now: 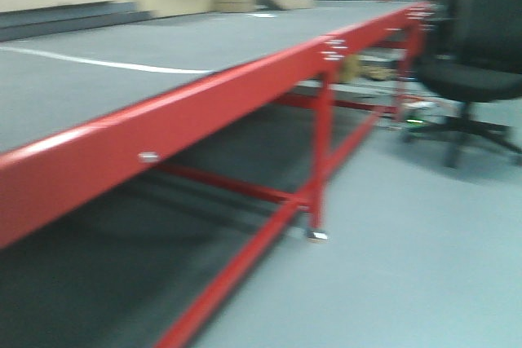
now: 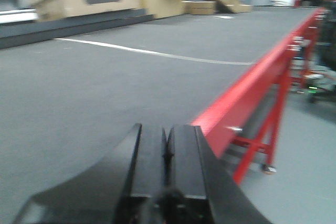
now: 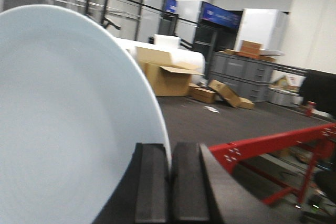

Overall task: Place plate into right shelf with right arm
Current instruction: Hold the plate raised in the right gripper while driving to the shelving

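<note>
Tabletop runs grey beneath your left gripper, which is pinched together on nothing. Your right gripper clamps the plate by its rim. The plate stands on edge, its face spreading up and left. Beyond lie cartons. No steel shelf shows, so finding it likely comes first.

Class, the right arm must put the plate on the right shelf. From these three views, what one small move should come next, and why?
Probably, with the right gripper shut on the plate, turn to bring the shelf into view before reaching. The plate's rim is pinched between the fingers, so it is already held, but no view shows a steel shelf, only the red-framed table and floor clutter.
</note>
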Robot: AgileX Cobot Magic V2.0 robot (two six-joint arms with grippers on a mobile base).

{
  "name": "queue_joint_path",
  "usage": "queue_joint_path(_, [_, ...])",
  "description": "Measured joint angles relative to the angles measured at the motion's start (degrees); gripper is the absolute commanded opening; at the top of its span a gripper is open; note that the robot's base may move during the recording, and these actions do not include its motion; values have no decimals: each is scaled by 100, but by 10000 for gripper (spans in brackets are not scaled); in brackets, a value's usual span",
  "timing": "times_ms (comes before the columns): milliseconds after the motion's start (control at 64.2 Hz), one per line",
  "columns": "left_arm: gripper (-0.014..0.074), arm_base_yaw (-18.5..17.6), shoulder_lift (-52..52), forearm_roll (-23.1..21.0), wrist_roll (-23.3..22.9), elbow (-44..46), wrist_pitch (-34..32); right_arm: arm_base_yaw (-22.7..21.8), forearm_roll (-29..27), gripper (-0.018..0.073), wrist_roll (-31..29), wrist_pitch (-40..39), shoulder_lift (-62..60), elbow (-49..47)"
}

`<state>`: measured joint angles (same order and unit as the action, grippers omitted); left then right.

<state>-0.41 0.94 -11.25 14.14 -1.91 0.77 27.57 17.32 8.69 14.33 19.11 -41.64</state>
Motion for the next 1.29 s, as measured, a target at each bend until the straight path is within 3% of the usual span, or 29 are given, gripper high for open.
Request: queue_joint_path(1292, [-47, 0, 0, 0, 0, 0, 0, 0, 0, 53, 0, 0, 0, 0])
